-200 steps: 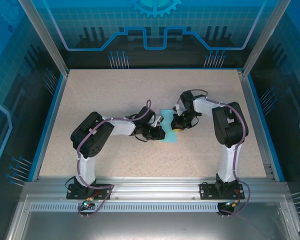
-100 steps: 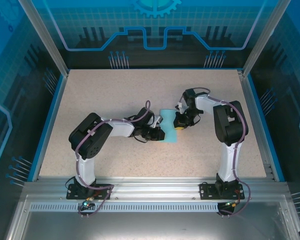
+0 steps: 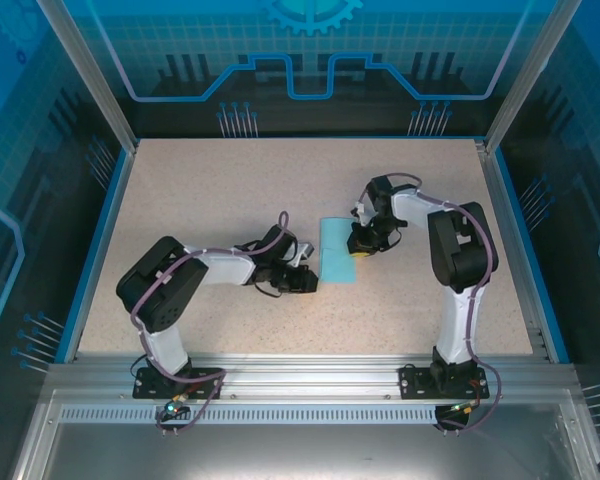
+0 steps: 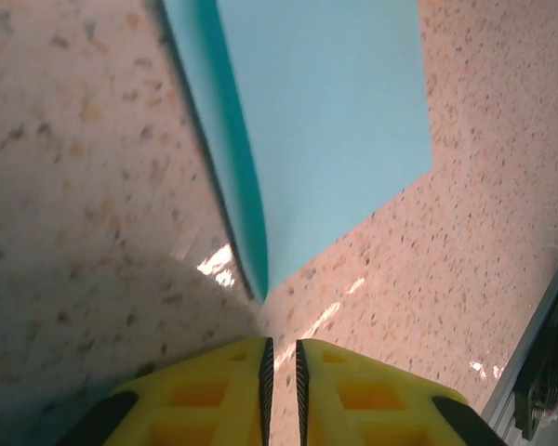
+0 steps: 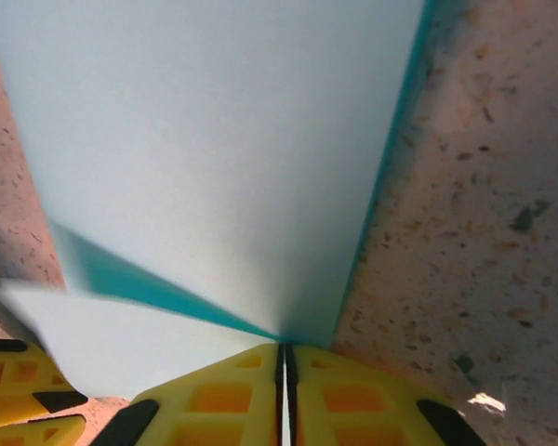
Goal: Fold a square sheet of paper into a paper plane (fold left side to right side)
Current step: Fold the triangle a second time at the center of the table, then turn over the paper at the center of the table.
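You had the turquoise-blue paper sheet (image 3: 334,245) lying near the middle of the speckled beige table (image 3: 200,200), between the two arms. From above it read as a narrow upright rectangle, longer toward the far wall than it was wide.

Your right gripper (image 3: 358,250) sat at the sheet's right long edge, about halfway along it. In the right wrist view its yellow fingertips (image 5: 284,372) were pressed together, leaving only a hairline seam. The sheet (image 5: 214,139) ran straight into that seam, so the gripper was pinching the paper. The same view showed two layers. They met at the fingertips and gaped apart toward the left, with a darker turquoise wedge showing between them.

Your left gripper (image 3: 307,283) was on the table just beside the sheet's near left corner, apart from it. In the left wrist view its yellow fingertips (image 4: 281,367) stood parted by a narrow slit with nothing between them. The sheet (image 4: 325,111) lay ahead of them, its nearest corner pointing at the gap but short of it. A darker band ran along the sheet's left edge.
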Robot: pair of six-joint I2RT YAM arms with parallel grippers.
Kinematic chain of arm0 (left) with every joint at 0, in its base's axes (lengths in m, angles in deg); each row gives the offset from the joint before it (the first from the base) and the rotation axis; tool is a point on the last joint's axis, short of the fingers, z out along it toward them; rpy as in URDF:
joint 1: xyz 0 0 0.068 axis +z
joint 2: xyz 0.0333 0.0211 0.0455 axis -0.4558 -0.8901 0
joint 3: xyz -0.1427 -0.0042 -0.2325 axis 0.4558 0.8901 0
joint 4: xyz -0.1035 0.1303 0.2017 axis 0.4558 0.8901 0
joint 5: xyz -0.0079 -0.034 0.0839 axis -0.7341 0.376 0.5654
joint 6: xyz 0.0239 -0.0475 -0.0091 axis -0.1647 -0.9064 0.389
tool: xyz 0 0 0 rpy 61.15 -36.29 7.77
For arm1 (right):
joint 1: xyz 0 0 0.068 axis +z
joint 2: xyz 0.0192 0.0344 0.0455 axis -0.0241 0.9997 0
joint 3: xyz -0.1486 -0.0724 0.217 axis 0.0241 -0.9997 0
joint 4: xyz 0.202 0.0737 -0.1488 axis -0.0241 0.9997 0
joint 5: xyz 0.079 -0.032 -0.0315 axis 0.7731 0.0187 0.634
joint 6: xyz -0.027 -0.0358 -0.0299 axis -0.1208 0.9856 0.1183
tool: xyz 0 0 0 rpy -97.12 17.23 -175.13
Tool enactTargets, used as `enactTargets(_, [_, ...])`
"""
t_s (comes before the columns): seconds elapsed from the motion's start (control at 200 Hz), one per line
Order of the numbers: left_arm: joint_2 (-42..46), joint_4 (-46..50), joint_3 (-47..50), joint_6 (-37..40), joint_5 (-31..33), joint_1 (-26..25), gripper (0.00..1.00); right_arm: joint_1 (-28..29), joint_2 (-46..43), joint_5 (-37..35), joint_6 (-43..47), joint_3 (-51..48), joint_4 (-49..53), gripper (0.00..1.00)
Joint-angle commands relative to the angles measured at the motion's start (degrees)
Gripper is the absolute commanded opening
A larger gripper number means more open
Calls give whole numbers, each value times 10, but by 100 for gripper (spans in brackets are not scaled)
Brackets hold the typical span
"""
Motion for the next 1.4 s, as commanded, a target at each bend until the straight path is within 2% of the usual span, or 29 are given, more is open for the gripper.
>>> enactTargets(0.0, [33,115,22,0,33,6,26,-20,-65,20,4,-14,-29,20])
enactTargets(0.165, [64,123,-6,8,41,17,45,-49,-152,8,-5,-53,-45,42])
enactTargets(0.315, [33,127,-69,21,41,18,64,-66,-201,49,-14,-113,-80,57])
enactTargets(0.585, [-48,131,-158,14,53,32,65,-67,-213,168,-58,-200,-180,60])
enactTargets(0.88, [-47,122,-147,7,61,32,65,-31,-134,178,-84,-176,-217,60])
enactTargets(0.985, [-37,120,-139,6,66,32,66,-13,-104,176,-97,-159,-233,57])
enactTargets(1.061, [-28,121,-133,5,70,34,66,-2,-83,179,-105,-145,-240,50])
enactTargets(1.161, [-10,117,-122,0,72,40,66,9,-71,179,-115,-141,-260,36])
enactTargets(1.266, [26,99,-101,-18,65,52,66,10,-84,181,-125,-159,-303,13])
enactTargets(1.311, [45,88,-88,-29,59,61,67,7,-105,176,-125,-173,-329,8])
enactTargets(1.396, [91,70,-65,-48,50,76,71,-5,-158,181,-125,-196,-369,3])
